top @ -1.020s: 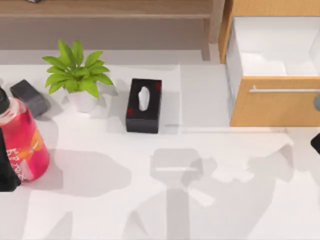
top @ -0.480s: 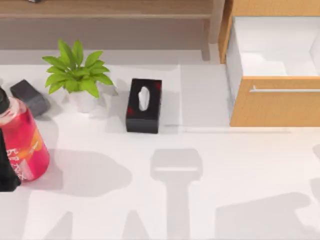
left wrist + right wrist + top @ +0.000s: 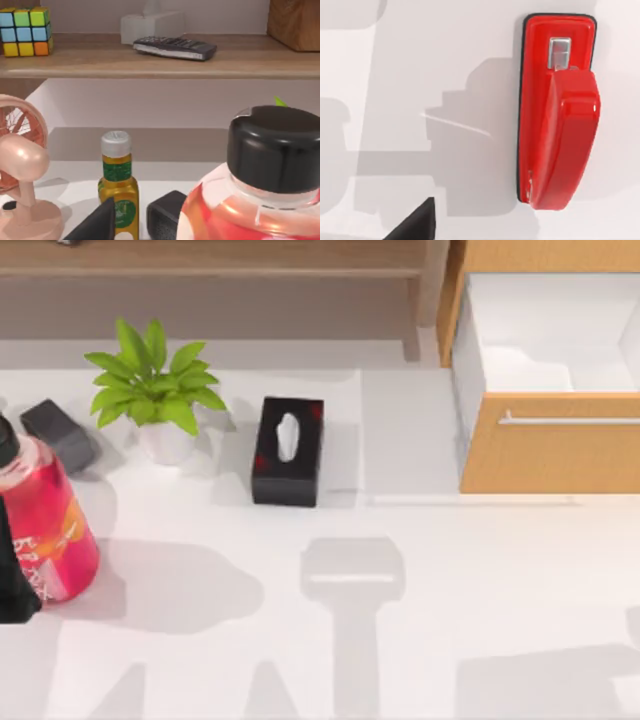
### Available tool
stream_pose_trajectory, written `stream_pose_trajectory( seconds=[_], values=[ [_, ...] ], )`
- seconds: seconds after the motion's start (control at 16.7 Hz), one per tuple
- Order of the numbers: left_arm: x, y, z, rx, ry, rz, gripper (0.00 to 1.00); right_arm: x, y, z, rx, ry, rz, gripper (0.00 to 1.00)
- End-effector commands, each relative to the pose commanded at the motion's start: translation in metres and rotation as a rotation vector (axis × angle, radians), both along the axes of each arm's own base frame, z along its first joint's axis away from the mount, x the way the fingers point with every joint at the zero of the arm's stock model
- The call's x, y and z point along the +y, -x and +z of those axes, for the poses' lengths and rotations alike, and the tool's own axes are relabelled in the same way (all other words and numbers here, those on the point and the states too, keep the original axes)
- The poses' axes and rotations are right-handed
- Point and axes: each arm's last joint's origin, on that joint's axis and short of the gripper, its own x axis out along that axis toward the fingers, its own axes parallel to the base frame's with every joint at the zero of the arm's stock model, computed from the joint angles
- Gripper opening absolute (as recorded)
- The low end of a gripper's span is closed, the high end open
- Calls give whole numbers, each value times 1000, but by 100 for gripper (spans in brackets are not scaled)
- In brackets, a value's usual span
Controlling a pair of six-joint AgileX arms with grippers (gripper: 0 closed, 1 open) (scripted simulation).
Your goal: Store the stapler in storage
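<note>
Red stapler (image 3: 557,112) under right wrist camera

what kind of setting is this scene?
Likely a rendered home or office desk. A white table holds a potted plant and tissue box; a wooden shelf holds a remote; an open light-wood drawer; a red stapler.

Right hand (image 3: 412,225) hovers above the table.

Bright, even light falls from above, and soft grey shadows of the arms spread across the white counter (image 3: 500,560). The stapler (image 3: 559,115) carries glossy highlights, and the bottle (image 3: 45,525) throws a broad shadow rightward.
</note>
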Motion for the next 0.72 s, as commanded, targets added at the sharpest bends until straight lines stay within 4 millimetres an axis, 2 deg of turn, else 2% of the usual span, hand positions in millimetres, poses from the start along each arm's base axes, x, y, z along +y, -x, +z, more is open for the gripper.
stream_pose_trajectory(
  seconds=[0.24, 0.72],
  values=[
    [0, 0, 0, 0, 0, 0, 100, 0, -1, -9, 6, -1, 0, 100],
    [0, 0, 0, 0, 0, 0, 100, 0, -1, -67, -2, 0, 0, 100]
  ],
)
